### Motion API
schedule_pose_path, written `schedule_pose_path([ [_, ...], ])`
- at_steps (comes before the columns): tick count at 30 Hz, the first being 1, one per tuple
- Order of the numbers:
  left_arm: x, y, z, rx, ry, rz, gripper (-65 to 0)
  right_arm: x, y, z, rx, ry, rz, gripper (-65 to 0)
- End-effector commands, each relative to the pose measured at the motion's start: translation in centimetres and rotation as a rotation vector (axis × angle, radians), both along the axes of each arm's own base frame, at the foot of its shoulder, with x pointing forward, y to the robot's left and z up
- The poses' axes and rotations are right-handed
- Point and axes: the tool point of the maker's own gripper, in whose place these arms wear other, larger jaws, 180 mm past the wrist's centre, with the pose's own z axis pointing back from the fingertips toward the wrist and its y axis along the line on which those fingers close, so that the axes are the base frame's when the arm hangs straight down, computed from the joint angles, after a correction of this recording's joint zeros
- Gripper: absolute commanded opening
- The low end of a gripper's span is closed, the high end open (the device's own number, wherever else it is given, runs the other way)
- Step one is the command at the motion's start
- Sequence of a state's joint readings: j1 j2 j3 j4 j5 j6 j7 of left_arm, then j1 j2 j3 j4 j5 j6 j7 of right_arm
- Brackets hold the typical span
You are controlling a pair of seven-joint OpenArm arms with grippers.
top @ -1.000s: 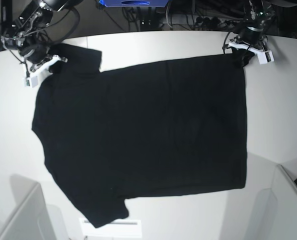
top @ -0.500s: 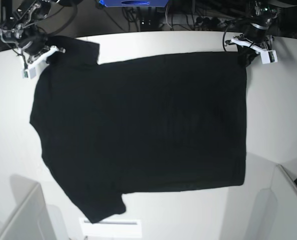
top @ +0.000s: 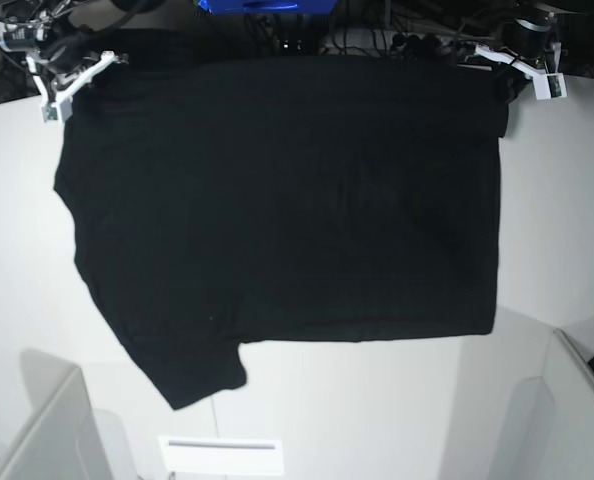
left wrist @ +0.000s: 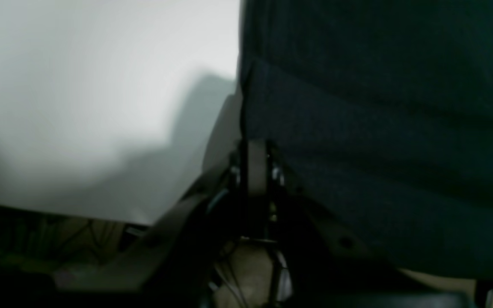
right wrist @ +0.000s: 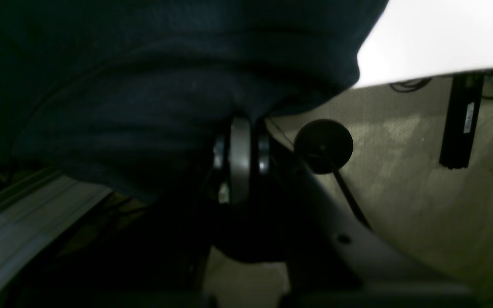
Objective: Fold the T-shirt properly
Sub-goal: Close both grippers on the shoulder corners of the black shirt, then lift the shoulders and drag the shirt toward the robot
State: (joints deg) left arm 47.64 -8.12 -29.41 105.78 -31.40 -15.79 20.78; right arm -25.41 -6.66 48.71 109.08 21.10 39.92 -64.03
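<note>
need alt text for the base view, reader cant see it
A large black T-shirt hangs spread wide over a white table, held up at its two far corners. The right hand is clamped on one corner and the left hand on the other; one short sleeve droops toward the near edge.

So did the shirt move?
Yes. The shirt slid toward the table's far edge; its top edge now reaches past that edge.

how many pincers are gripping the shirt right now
2. The left pincer is shut on the shirt at its far corner on the base view's right; the right pincer is shut on the far corner at that view's left, by the sleeve.
</note>
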Motion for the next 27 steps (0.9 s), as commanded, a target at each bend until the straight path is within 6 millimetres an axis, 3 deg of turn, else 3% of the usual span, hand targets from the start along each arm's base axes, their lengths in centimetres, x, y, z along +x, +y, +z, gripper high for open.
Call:
schedule_pose_path([
  [1, 0.5, -0.5, 0.7, 0.002, -0.026, -0.023, -65.0, 0.9, -0.4, 0.8, -0.016, -0.038, 0.005, -65.0],
  [5, 1.7, -2.1, 1.8, -0.014, -0.067, -0.064, -65.0, 1.9, -0.6, 1.2, -0.025, -0.060, 0.009, -65.0],
  [8, 2.6, -2.7, 3.3, -0.009, -0.110, -0.082, -65.0, 2.9, -0.8, 2.7, -0.061, -0.100, 0.023, -65.0],
  [17, 3.9, -2.5, 4.2, 0.002, -0.152, -0.081, -65.0, 5.4, -0.7, 4.0, -0.083, -0.150, 0.061, -65.0],
  [27, 5.0, -3.2, 5.4, -0.069, -0.214, -0.059, -65.0, 8.2, -2.1, 5.6, -0.124, -0.157, 0.077, -65.0],
])
